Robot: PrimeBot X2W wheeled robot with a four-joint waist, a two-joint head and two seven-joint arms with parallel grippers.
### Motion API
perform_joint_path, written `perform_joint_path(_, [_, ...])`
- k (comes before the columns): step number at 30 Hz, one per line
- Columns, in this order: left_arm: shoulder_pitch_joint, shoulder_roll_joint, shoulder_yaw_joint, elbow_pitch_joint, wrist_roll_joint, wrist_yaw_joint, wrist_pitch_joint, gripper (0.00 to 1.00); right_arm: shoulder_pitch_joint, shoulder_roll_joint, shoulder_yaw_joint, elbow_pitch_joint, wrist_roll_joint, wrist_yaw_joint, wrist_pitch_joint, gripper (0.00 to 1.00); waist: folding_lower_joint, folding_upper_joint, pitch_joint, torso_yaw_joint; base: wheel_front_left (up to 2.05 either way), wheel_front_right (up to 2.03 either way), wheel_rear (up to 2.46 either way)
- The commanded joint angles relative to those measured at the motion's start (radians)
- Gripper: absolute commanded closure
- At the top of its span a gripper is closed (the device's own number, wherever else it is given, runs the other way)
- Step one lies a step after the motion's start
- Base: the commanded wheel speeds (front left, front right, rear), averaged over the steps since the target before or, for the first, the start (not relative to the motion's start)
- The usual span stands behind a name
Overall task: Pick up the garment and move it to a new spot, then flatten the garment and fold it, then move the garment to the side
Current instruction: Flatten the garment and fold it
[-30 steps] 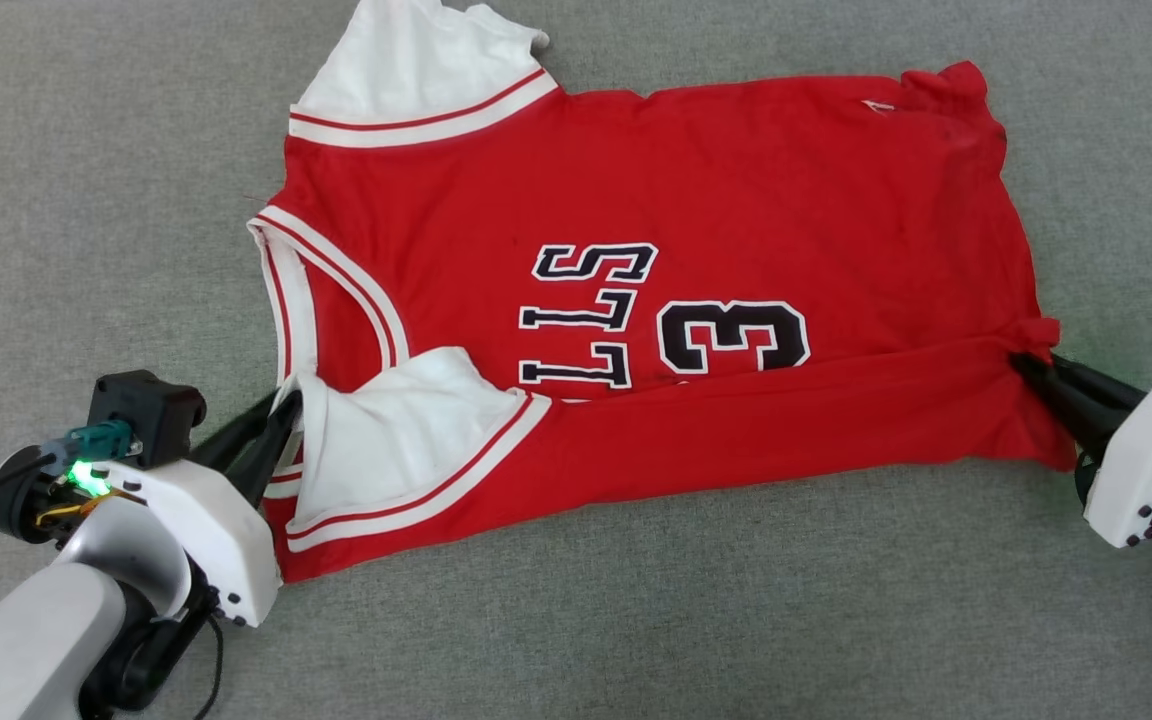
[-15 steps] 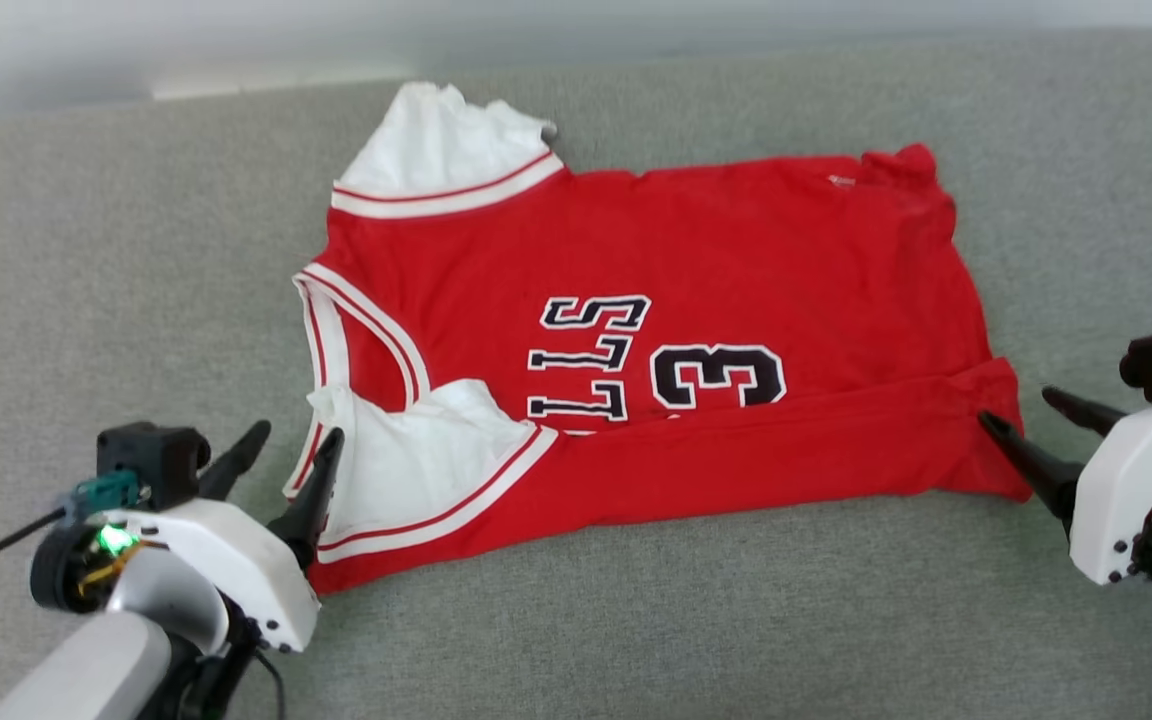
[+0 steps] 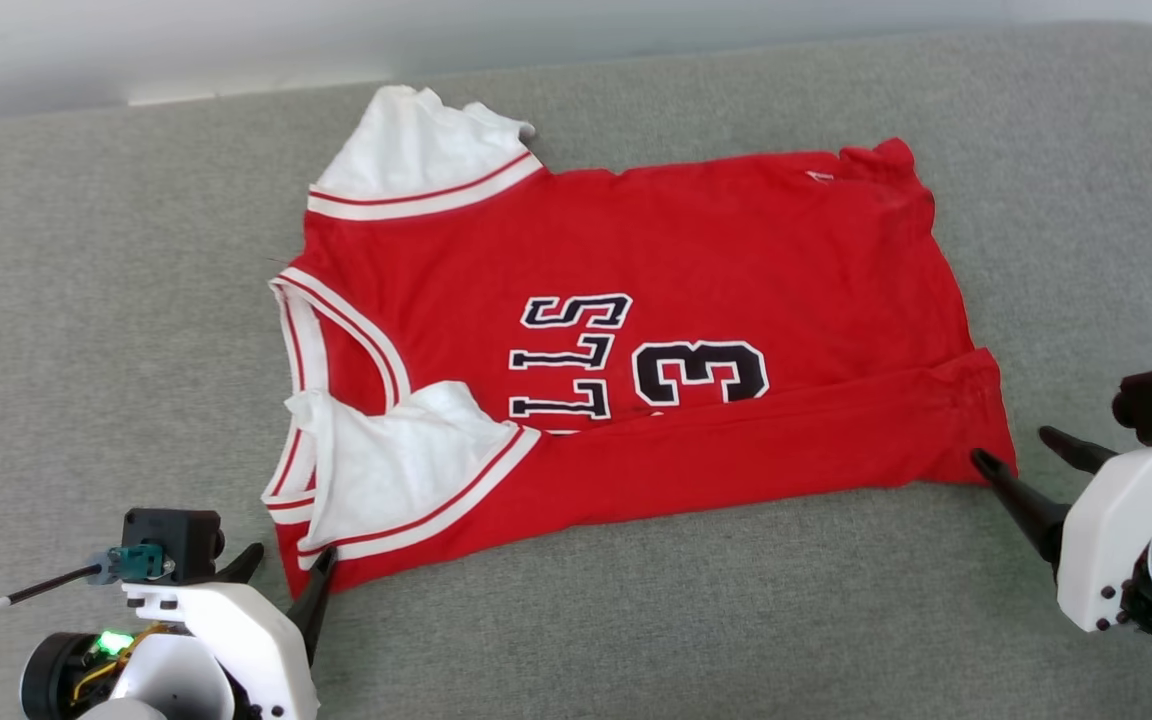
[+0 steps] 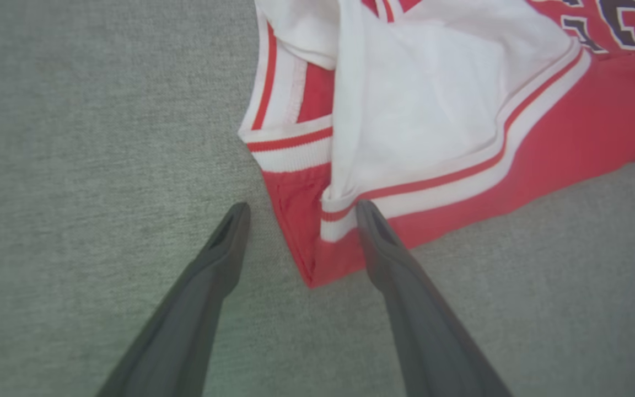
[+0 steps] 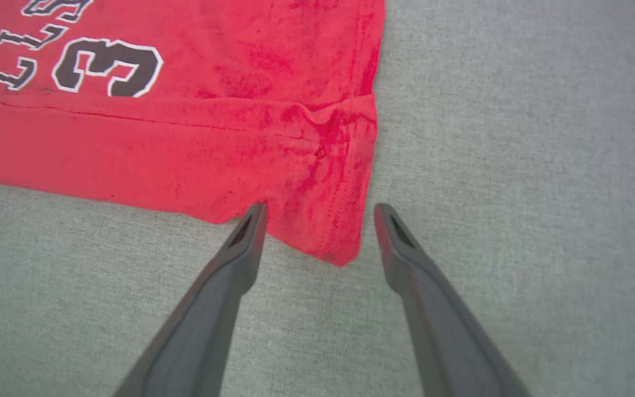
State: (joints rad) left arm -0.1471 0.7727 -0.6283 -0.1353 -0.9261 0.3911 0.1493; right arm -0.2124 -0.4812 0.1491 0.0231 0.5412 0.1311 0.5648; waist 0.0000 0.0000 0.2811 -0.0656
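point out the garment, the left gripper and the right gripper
garment (image 3: 696, 260), head view, red chest fabric
left gripper (image 4: 302, 205), left wrist view, midway between fingertips
right gripper (image 5: 320, 207), right wrist view, midway between fingertips

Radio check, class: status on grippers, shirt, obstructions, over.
Left gripper open, astride collar-end corner. Right gripper open, astride hem corner. Shirt flat, near edge folded. Nothing blocking.

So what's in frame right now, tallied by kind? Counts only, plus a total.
garment: 1 (red jersey with white sleeves, lying partly folded on the grey fabric surface)
claws: 2 (left claw and right claw, both open, one at each near corner of the jersey)
Total: 3
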Motion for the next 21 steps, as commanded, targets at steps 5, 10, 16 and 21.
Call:
perform_joint_path(5, [0.005,-0.025,-0.031,0.108,-0.023,0.023,0.07,0.0,0.06,0.063,-0.077,-0.118,-0.069,-0.001,0.077,0.0,0.0,0.0,0.054,-0.031,0.0,0.0,0.0])
perform_joint_path(10, [0.023,-0.066,-0.096,0.141,-0.056,-0.045,0.127,1.0,0.062,0.068,-0.091,-0.146,-0.081,-0.001,0.097,0.0,0.0,0.0,0.049,-0.03,0.0,0.0,0.0])
perform_joint_path(16, [-0.018,-0.074,-0.055,0.103,-0.012,-0.059,0.018,1.0,0.063,0.074,-0.117,-0.096,-0.113,-0.001,0.137,0.0,0.0,0.0,0.004,0.02,0.0,0.0,0.0])
perform_joint_path(21, [-0.039,-0.059,-0.041,0.023,0.016,-0.047,-0.014,1.0,0.027,0.096,-0.137,-0.015,-0.141,-0.001,0.148,0.0,0.0,0.0,0.01,0.054,0.0,0.0,0.0])
